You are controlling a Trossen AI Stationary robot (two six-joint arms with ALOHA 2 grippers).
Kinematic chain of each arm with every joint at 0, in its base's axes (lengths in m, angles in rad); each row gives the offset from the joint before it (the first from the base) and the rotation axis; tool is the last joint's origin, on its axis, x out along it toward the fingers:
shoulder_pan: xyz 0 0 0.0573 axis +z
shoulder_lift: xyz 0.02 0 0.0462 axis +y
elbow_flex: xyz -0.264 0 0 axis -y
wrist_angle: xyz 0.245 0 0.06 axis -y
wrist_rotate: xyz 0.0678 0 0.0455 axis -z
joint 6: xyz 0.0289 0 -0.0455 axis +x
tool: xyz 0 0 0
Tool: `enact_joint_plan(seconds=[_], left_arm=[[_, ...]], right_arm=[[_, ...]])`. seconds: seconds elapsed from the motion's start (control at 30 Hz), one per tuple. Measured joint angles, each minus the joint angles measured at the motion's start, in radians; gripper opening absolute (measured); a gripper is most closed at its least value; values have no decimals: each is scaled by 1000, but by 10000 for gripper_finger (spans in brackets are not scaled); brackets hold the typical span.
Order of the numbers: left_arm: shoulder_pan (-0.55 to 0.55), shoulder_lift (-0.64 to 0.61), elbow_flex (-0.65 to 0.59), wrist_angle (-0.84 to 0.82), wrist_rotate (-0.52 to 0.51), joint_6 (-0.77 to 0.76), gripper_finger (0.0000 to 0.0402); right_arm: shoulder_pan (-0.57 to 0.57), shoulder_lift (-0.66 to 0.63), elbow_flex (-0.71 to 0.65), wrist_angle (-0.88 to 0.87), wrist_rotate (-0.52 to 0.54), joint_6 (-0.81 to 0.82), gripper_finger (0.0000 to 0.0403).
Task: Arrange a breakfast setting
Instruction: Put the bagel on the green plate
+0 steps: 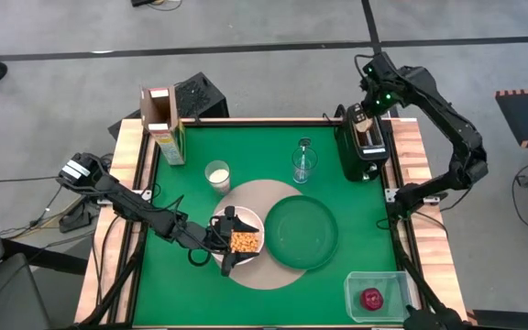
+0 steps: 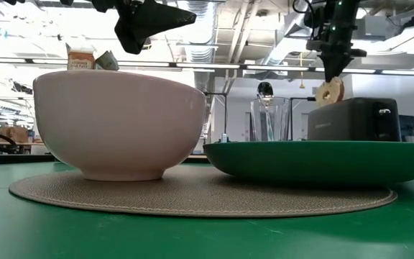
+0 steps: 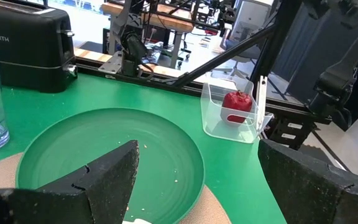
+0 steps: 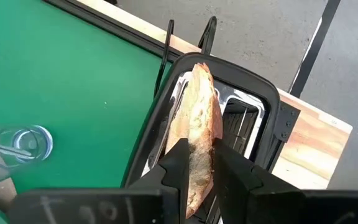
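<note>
Bread (image 4: 194, 134) upright between right fingers (image 4: 178, 163), just above toaster (image 4: 241, 118) slot.

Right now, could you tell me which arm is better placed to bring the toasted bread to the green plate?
Right. Its end effector already grips the bread above the toaster; the left end effector hangs open over the white bowl.

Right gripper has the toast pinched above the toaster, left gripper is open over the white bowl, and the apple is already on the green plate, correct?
Only the apple is wrong. The left wrist view shows the red apple inside the clear plastic tub, and the green plate bare. The right gripper does pinch the toast over the toaster; the left gripper is open above the white bowl.
</note>
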Motion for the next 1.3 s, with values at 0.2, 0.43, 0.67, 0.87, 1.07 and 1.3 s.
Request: enact_joint_plan(seconds=[0.2,0.43,0.67,0.87,1.07,1.3], left_arm=[[0,0,0,0,0,0,316],[0,0,0,0,-1,0,316],[0,0,0,0,-1,0,316],[0,0,0,0,-1,-1,316],[0,0,0,0,-1,-17,316],[0,0,0,0,-1,-18,316]], right_arm=[[32,-6,37,-27,-1,4,85],[66,-43,81,-30,-1,4,85],[137,-128,99,-68,-107,-8,85],[281,-189,98,-46,-196,21,85],[457,-212,47,17,-212,72,85],[634,-256,-141,216,-245,141,85]])
